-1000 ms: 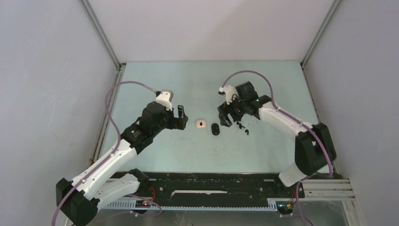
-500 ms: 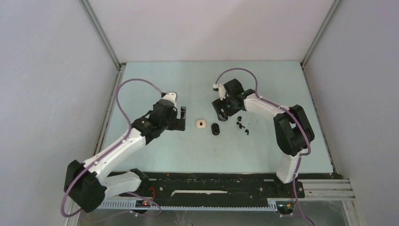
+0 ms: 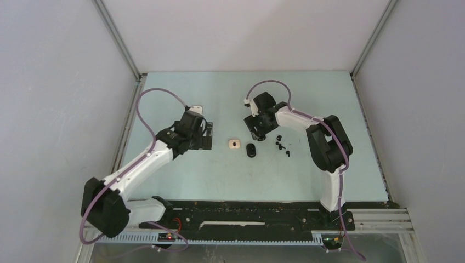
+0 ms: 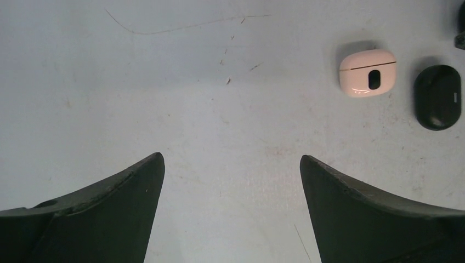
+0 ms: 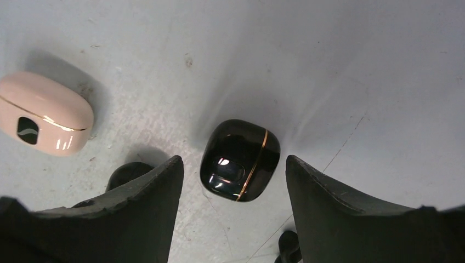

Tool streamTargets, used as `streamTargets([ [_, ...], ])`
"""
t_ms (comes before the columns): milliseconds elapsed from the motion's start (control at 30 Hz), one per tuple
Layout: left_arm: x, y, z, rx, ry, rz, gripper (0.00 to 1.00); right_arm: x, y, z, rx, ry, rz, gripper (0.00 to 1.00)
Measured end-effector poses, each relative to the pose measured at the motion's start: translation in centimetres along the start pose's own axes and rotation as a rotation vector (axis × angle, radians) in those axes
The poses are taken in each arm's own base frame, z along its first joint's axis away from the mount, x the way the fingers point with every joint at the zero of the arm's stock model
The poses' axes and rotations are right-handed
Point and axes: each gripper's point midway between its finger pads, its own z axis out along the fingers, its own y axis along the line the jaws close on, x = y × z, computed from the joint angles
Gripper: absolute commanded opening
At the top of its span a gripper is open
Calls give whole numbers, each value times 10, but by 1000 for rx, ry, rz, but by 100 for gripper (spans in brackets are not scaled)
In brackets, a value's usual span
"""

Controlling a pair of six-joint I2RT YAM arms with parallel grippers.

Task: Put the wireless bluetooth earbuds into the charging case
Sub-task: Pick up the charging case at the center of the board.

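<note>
Several tiny black earbuds (image 3: 281, 146) lie loose on the table right of the cases; one (image 5: 289, 245) shows beside my right finger. A glossy black case with a gold seam (image 5: 240, 160) lies closed between and just ahead of my right gripper's (image 5: 233, 162) open fingertips, untouched. A pink-white case (image 3: 234, 144) and a matte black case (image 3: 251, 150) lie closed mid-table, and both show in the left wrist view (image 4: 366, 73) (image 4: 437, 97). My left gripper (image 4: 231, 160) is open and empty over bare table, left of the pink-white case. My right gripper (image 3: 257, 131) hides the glossy case in the top view.
The pink-white case (image 5: 44, 115) lies at the left of the right wrist view, and a dark rounded shape (image 5: 127, 172) sits behind my right gripper's left finger. Grey walls enclose the pale green table (image 3: 181, 181) on three sides.
My right gripper has come down close to the table, its arm folding in. My left gripper has drawn slightly left. Cases and earbuds have not moved.
</note>
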Motion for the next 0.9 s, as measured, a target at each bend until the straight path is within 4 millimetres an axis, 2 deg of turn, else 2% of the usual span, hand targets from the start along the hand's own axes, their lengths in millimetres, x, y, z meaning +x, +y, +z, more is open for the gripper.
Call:
streamTargets([
  [133,7,-2,15,-11,103,7,100,4,-4,1,25,17,7,68],
  [267,16,0,16,-20,151,16,100,5,-6,1,36,19,10,58],
  [367,6,4,8,-24,94,0,100,6,-5,2,35,22,11,54],
  [500,-16,13,-16,2,-79,-62,100,6,-6,3,35,25,11,47],
  [567,-20,15,-22,23,-119,-79,100,6,-5,3,34,26,10,44],
  [633,-23,8,-23,73,-123,-77,100,6,-5,3,34,26,6,44],
  [767,-26,-5,-21,158,-159,-84,100,6,-6,3,35,24,-10,54],
  [900,-22,-5,-23,204,-207,-115,100,6,-6,3,41,16,-31,54],
])
